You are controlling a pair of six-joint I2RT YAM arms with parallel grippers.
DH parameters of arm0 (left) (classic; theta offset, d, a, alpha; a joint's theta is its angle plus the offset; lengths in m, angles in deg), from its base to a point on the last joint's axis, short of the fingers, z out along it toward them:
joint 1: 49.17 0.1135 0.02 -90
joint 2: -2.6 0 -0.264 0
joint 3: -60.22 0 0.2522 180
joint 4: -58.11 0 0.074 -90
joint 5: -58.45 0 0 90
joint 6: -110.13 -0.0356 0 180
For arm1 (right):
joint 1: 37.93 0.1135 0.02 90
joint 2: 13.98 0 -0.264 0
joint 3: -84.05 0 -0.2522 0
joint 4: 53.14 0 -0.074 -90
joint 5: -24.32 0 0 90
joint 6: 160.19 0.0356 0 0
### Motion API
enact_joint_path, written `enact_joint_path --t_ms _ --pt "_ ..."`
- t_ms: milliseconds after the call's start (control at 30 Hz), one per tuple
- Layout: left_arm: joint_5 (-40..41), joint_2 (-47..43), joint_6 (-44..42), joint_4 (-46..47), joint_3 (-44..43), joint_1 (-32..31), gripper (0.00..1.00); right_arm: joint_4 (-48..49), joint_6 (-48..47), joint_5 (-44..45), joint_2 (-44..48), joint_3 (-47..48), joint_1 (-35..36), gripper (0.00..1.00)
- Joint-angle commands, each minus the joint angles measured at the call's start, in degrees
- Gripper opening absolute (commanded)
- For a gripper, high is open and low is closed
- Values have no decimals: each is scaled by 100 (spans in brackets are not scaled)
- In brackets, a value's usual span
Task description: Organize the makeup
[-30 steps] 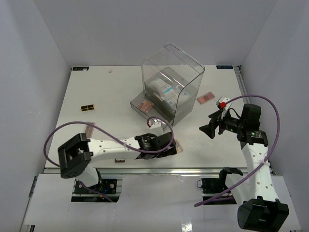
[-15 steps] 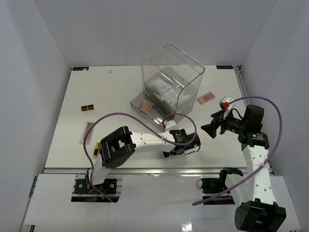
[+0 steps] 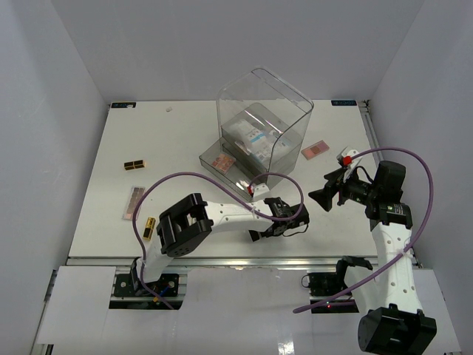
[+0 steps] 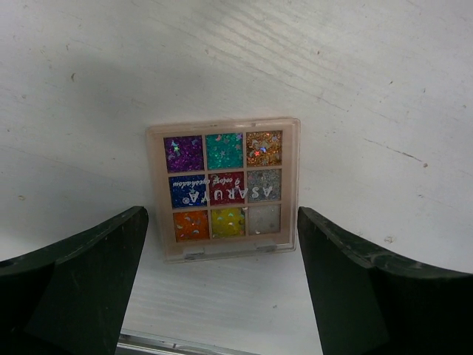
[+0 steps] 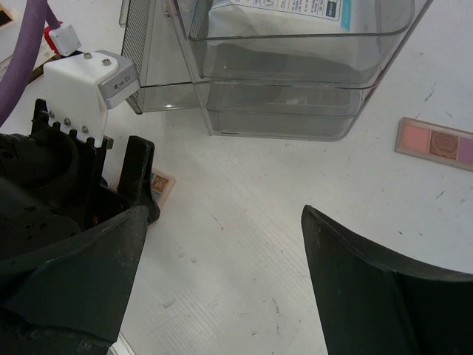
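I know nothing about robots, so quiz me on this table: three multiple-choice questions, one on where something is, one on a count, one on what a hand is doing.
1. Where are the sachets?
A. on the bare table
B. inside the clear box
C. on top of the box

2. How many colour pans has the glitter palette?
A. four
B. six
C. nine

3. How is the left hand?
A. shut on the palette
B. open, a finger on either side of the palette
C. open, far from any makeup

Answers:
1 B, they show through the box's clear wall.
2 C, the pans sit in three rows of three.
3 B, a gap shows between each finger and the palette.
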Motion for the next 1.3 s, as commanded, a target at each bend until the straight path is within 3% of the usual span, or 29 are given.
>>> enact_joint_path --t_ms 0,300,533,633,767,867,1033,1267 --pt "-96 215 45 -53 15 -12 92 173 81 -203 104 -3 -57 90" --pt "-194 180 18 7 263 -18 84 173 81 -244 124 -12 -78 90" --pt "-82 -221 -2 100 808 -135 73 173 73 -263 108 -21 -89 90" --pt "64 -408 -105 30 937 -298 64 173 64 -263 108 -30 -96 90" --pt "348 -786 -5 -221 1077 -517 52 181 64 -271 108 -38 -103 90" --pt "416 -1085 117 -412 1221 -615 51 197 64 -280 108 -44 -119 90" --pt "503 -1845 149 -515 1612 -650 40 200 73 -280 99 -65 -131 90" --pt "1159 -2869 285 -1118 1652 -634 38 222 73 -250 99 -56 -140 90"
